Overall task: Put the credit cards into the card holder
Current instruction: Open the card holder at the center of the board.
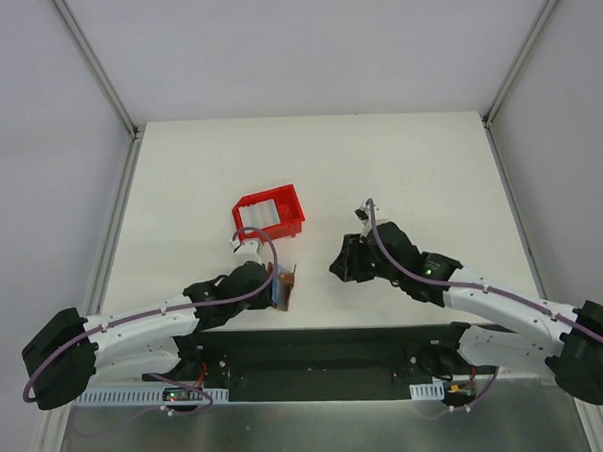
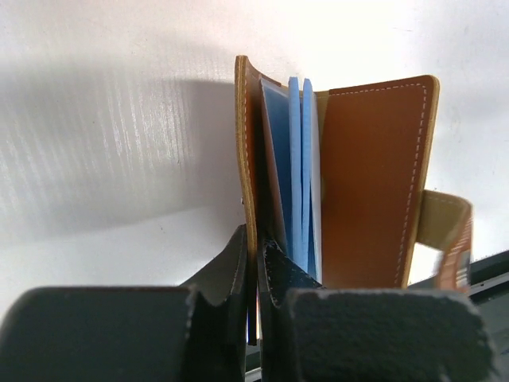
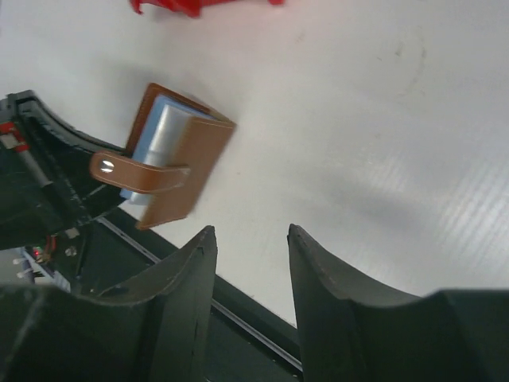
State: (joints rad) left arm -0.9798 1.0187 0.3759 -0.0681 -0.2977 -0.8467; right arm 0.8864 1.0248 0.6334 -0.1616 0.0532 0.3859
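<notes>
My left gripper (image 2: 256, 259) is shut on one flap of the brown card holder (image 2: 374, 183) and holds it upright and open near the table's front edge (image 1: 284, 287). Pale blue plastic sleeves (image 2: 298, 171) stand inside it between the two flaps. Its strap with a snap hangs at the right. In the right wrist view the card holder (image 3: 187, 167) shows with the pale sleeves (image 3: 159, 143) inside. My right gripper (image 3: 250, 235) is open and empty, a little to the right of the card holder, low over the table (image 1: 345, 264).
A red open-topped tray (image 1: 269, 213) stands behind the card holder, mid-table; a pale patch shows inside it and I cannot tell whether it is a card. Its edge shows in the right wrist view (image 3: 199, 6). The black front rail (image 1: 327, 345) runs below both grippers.
</notes>
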